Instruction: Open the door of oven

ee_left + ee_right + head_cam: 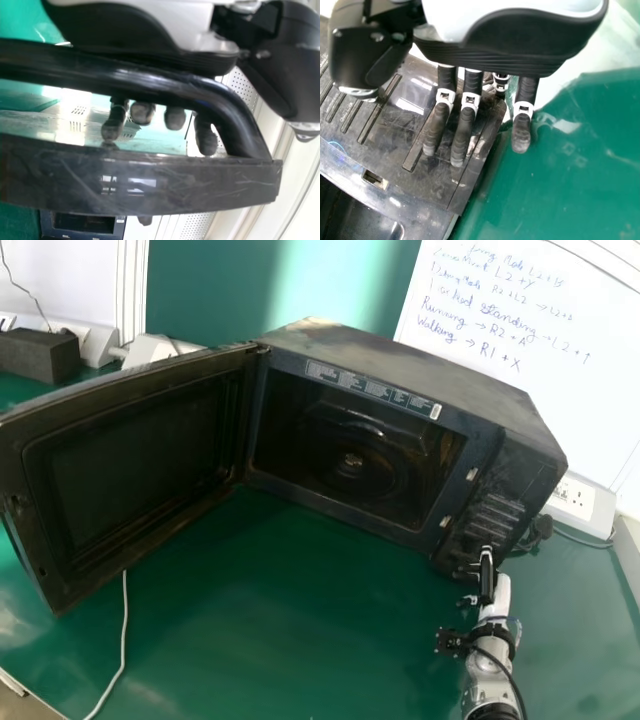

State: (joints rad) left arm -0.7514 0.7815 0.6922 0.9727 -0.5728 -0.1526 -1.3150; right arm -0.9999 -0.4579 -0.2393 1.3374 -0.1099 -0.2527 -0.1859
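Gaping oven door (140, 455), left robot hand (135, 25) at handle (150, 84), grip unclear; right robot hand (487, 578) spread over panel edge (482, 145)

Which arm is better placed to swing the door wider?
Probably the left: the left robot hand has its fingers hooked behind the handle of the door, while the right robot hand is over the control panel, away from the door.
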